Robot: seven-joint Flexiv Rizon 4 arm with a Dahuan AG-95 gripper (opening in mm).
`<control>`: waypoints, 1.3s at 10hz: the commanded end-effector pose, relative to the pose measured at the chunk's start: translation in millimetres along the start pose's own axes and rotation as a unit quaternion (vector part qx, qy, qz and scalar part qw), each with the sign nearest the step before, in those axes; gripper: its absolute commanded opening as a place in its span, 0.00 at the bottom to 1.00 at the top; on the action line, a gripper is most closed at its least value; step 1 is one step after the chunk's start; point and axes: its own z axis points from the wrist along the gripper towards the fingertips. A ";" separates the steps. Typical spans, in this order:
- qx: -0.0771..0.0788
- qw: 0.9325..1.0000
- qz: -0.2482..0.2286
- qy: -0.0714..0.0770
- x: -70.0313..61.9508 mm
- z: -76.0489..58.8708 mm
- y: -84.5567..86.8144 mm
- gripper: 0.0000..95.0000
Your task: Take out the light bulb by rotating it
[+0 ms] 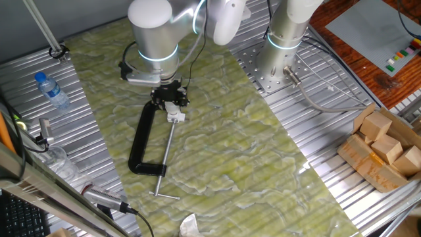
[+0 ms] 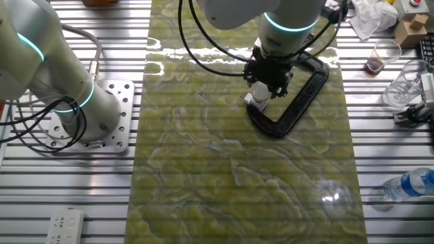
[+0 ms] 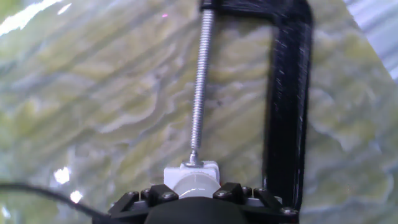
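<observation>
Light was bright and even from above. Glare spots lay on the glossy green mat (image 2: 237,169) at lower right of the other fixed view. The hand view was soft, its black clamp (image 3: 286,93) blurred.

Glossy green marbled mat (image 1: 223,151); ribbed bare metal table (image 1: 329,125) around it. On the mat, matt black C-clamp (image 3: 287,93) with shiny threaded metal screw (image 3: 199,87). At the screw's tip, white plastic socket piece (image 3: 191,171), frosted light bulb (image 3: 194,185).

Hand (image 2: 266,87) down on light bulb (image 2: 260,91) at black C-clamp (image 2: 298,95) on green mat (image 2: 224,169)
</observation>
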 end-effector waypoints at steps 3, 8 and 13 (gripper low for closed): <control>-0.013 0.981 0.194 -0.009 2.1 -1.3 -1.2 0.60; -0.013 0.963 0.269 -0.009 2.1 -1.1 -1.3 0.60; -0.012 0.957 0.291 -0.012 2.0 -0.1 -1.6 0.60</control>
